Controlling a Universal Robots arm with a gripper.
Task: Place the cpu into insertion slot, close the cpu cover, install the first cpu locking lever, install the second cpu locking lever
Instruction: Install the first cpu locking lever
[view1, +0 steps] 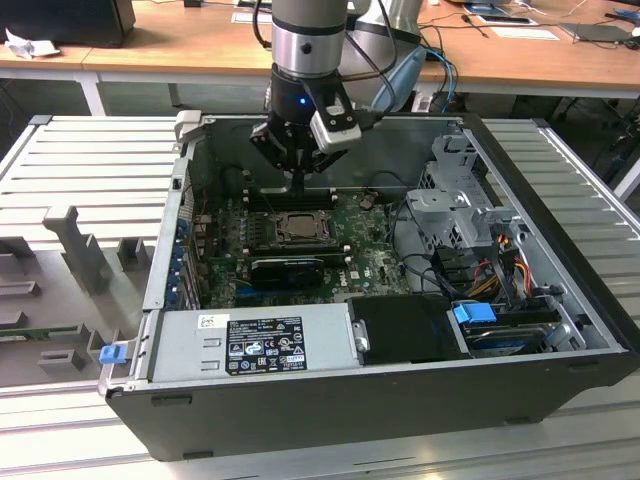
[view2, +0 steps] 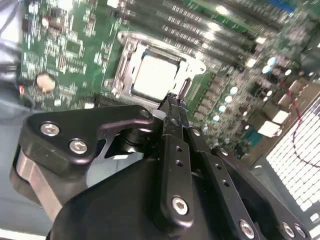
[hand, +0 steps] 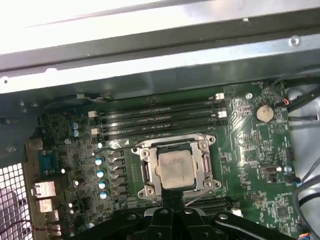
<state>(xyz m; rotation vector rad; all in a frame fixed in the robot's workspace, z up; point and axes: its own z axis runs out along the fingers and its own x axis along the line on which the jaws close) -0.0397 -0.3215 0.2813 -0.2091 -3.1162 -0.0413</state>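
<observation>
Misalignment is the chief risk from here. The gripper (view1: 298, 188) hangs low inside the computer case (view1: 300, 400), and a descent that lands off its mark could scrape the motherboard (hand: 250, 150). It could also press on the cpu cover (hand: 204, 161) at an angle and flex it against the chip beneath. A sideways drag could catch the memory slots (hand: 155, 117) on the socket's far side. The cause, as I judge it, would be how closely the parts crowd the socket.

The fingers (view2: 170, 150) are pressed together, tip against tip, with nothing visible between them. The cpu (hand: 174, 169) lies flat in the insertion slot (hand: 145, 172), its pale metal face showing through the cover's window. The cover appears folded down over it.

In both wrist views the fingertips sit just beside the socket's edge opposite the memory slots, raised off the board and not touching the chip. In the exterior view the socket lies directly below the gripper, near the middle of the case, which rests on a ribbed counter (view1: 80, 150).
</observation>
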